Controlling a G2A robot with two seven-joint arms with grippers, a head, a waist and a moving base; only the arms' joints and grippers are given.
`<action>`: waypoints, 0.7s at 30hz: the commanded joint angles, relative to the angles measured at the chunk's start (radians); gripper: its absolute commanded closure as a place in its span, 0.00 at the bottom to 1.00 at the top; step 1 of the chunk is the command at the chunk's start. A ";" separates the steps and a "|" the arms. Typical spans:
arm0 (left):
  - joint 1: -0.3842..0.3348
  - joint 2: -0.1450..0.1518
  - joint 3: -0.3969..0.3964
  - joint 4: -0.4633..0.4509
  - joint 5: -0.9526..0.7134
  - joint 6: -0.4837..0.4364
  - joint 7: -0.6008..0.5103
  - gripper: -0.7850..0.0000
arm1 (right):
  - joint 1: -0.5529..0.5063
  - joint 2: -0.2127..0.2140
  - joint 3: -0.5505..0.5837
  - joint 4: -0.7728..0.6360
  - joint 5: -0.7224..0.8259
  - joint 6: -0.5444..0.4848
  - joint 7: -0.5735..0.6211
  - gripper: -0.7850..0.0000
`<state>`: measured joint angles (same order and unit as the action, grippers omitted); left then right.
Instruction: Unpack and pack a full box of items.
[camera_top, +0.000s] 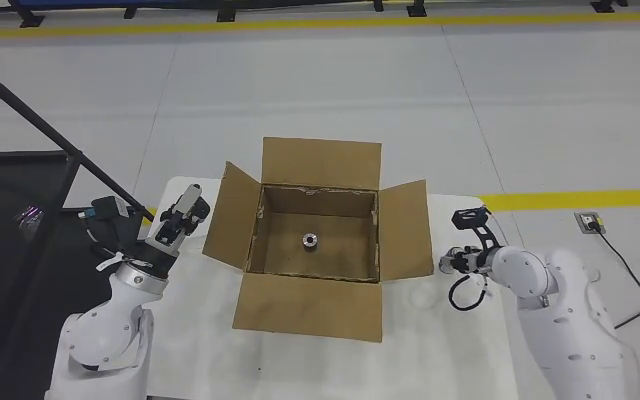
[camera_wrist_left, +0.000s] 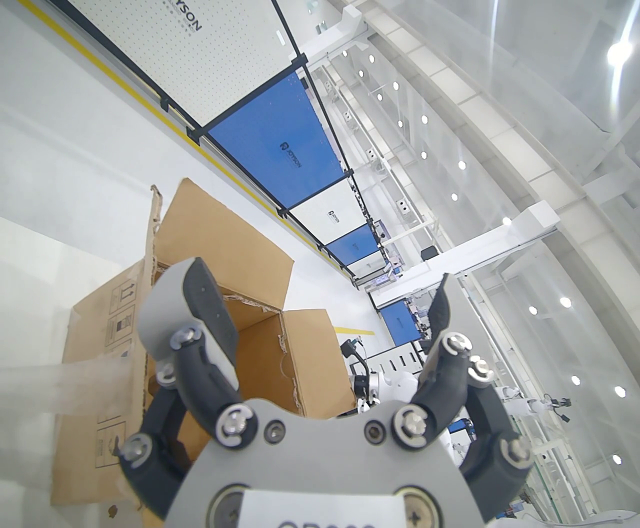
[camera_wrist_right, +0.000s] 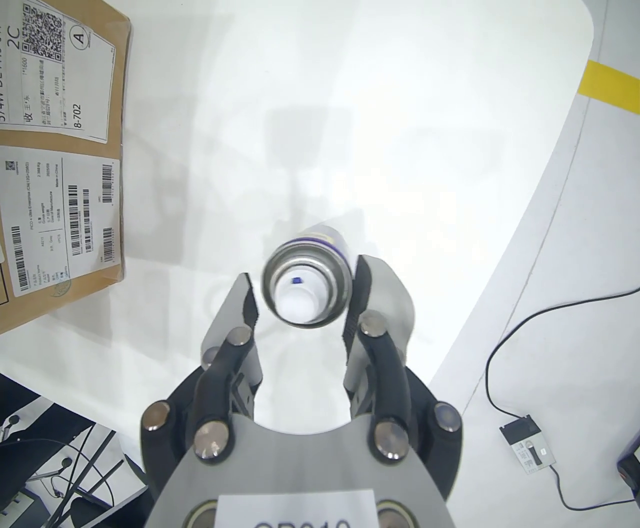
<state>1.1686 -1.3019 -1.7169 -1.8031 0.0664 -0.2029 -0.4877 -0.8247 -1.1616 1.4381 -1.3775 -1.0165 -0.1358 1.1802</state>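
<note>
An open cardboard box (camera_top: 320, 165) stands in the middle of the white table, all flaps folded out. One small round metal item (camera_top: 310, 240) sits on its floor. To the right of the box, my right gripper (camera_wrist_right: 305, 280) points down, partly open around the top of an upright silver spray can (camera_wrist_right: 327, 240). In the top view the right gripper (camera_top: 447, 265) is just off the box's right flap. My left gripper (camera_wrist_left: 320, 277) is open and holds nothing. It is tilted upward beside the box's left flap (camera_wrist_left: 100, 320), and from above the left gripper (camera_top: 185, 215) is at the table's left edge.
The box flap with shipping labels (camera_wrist_right: 60, 150) lies close to the right gripper. The table (camera_top: 440, 340) has bare surface in front of and to the right of the box. A black frame (camera_top: 60, 150) stands at the left. A cable and adapter (camera_wrist_right: 525, 440) lie on the floor.
</note>
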 joint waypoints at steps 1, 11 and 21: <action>0.000 0.000 0.000 0.000 0.000 0.000 0.000 0.00 | 0.001 0.001 -0.004 0.001 0.002 0.000 -0.001 0.05; 0.000 0.000 0.000 0.000 0.000 0.000 0.000 0.00 | 0.004 0.007 -0.017 -0.004 0.006 0.010 0.007 0.00; 0.000 0.000 0.000 0.000 0.000 0.000 0.000 0.00 | 0.002 0.021 0.007 -0.065 -0.027 0.048 0.026 0.00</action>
<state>1.1686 -1.3019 -1.7169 -1.8031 0.0664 -0.2029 -0.4877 -0.8219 -1.1425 1.4389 -1.4290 -1.0370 -0.0931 1.2038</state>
